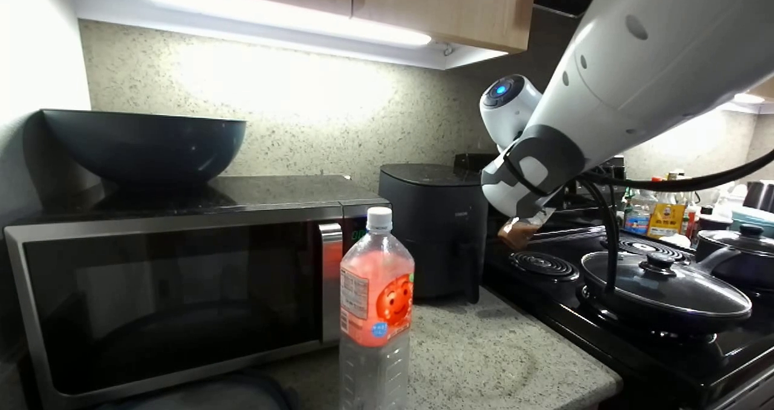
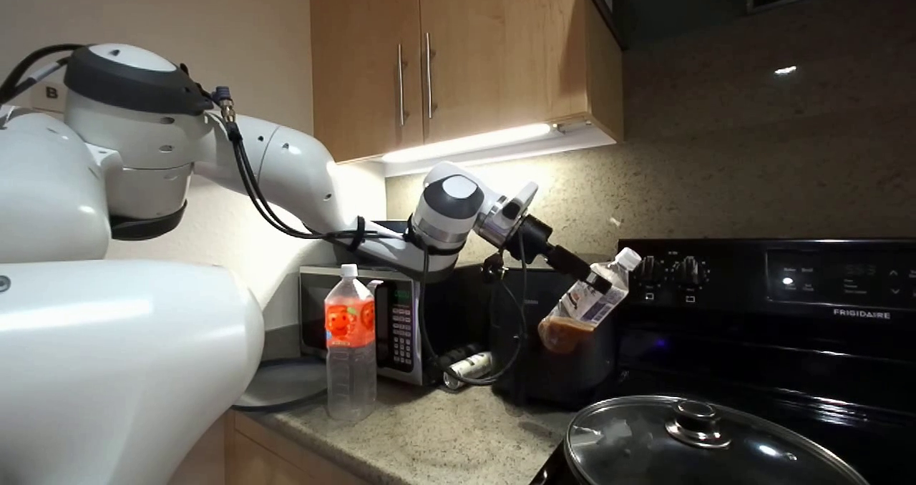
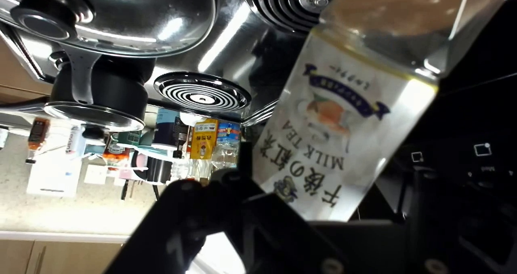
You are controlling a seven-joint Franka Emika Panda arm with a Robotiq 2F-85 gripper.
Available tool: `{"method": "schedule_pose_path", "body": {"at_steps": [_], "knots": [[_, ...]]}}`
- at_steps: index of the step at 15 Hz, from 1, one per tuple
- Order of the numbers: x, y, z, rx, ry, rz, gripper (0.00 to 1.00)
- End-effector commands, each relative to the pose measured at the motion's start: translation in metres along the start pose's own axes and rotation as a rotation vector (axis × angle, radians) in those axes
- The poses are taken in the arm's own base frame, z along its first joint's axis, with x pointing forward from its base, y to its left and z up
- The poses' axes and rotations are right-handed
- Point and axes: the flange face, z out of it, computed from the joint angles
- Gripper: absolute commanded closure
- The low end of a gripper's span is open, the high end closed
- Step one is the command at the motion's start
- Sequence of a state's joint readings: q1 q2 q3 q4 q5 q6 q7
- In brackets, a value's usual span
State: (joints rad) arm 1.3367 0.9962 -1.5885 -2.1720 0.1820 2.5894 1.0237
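My gripper is shut on a small clear milk tea bottle with a white label and a white cap. Brown liquid lies in its lower end. The bottle hangs tilted in the air in front of the black air fryer, cap toward the stove's control panel. In the wrist view the bottle's label fills the space between the dark fingers; the cap is hidden there. Only the bottle's lower part shows below the wrist in an exterior view. A large, clear bottle with a red label stands upright on the counter, apart from the gripper.
The air fryer stands beside the microwave, which carries a dark bowl. A lidded pan and a black pot sit on the stove. Cabinets hang above. A can lies near the microwave.
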Motion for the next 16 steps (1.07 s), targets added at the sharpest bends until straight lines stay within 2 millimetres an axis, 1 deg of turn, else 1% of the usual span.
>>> {"method": "schedule_pose_path", "body": {"at_steps": [1,2,3,6,12,16], "knots": [[-0.001,0.000,0.001,-0.001,-0.002,-0.001,0.27],[0.000,-0.001,0.001,-0.001,-0.002,-0.002,0.27],[-0.001,-0.002,0.000,0.001,-0.001,-0.003,0.52],[-0.020,-0.014,0.004,-0.021,0.017,-0.048,0.52],[-0.071,-0.047,0.018,-0.061,-0.006,-0.183,0.52],[-0.089,-0.059,0.028,-0.093,-0.032,-0.255,0.52]]}}
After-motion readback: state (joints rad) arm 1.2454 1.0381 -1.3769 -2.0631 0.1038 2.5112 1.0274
